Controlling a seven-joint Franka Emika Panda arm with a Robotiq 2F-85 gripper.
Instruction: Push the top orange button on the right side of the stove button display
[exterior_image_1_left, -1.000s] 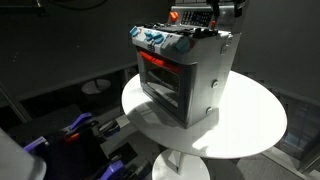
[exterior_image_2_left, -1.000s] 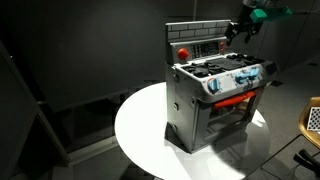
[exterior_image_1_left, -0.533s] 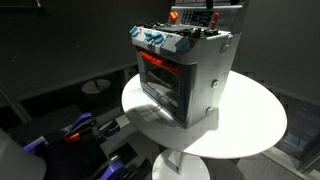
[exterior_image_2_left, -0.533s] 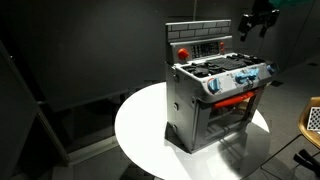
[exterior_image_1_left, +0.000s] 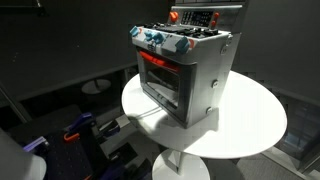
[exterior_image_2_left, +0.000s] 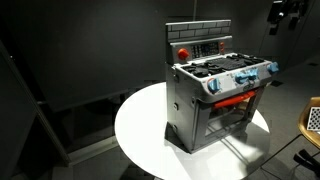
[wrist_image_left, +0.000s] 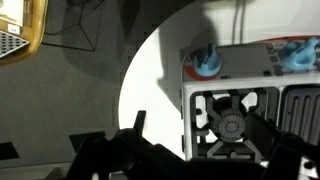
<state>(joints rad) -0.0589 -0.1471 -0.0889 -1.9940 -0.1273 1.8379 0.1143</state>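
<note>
The silver-grey toy stove (exterior_image_1_left: 185, 75) stands on a round white table in both exterior views (exterior_image_2_left: 215, 100). Its oven handle is red. Blue-white knobs (exterior_image_2_left: 240, 80) line its front edge. The stove button display (exterior_image_2_left: 203, 46), a dark panel with red-orange edging, rises at the back and also shows in an exterior view (exterior_image_1_left: 195, 17). My gripper (exterior_image_2_left: 283, 16) hangs high at the right, well clear of the display. In the wrist view my gripper (wrist_image_left: 199, 122) is open and empty above a burner (wrist_image_left: 232, 122) and two knobs (wrist_image_left: 205, 62).
The round white table (exterior_image_1_left: 255, 125) carries only the stove; its edge also shows in the wrist view (wrist_image_left: 150, 70). Blue-purple equipment (exterior_image_1_left: 75, 130) lies on the dark floor below. A yellowish object (exterior_image_2_left: 312, 120) stands at the right edge.
My gripper has moved up and to the right, away from the button display. It has left the frame in an exterior view.
</note>
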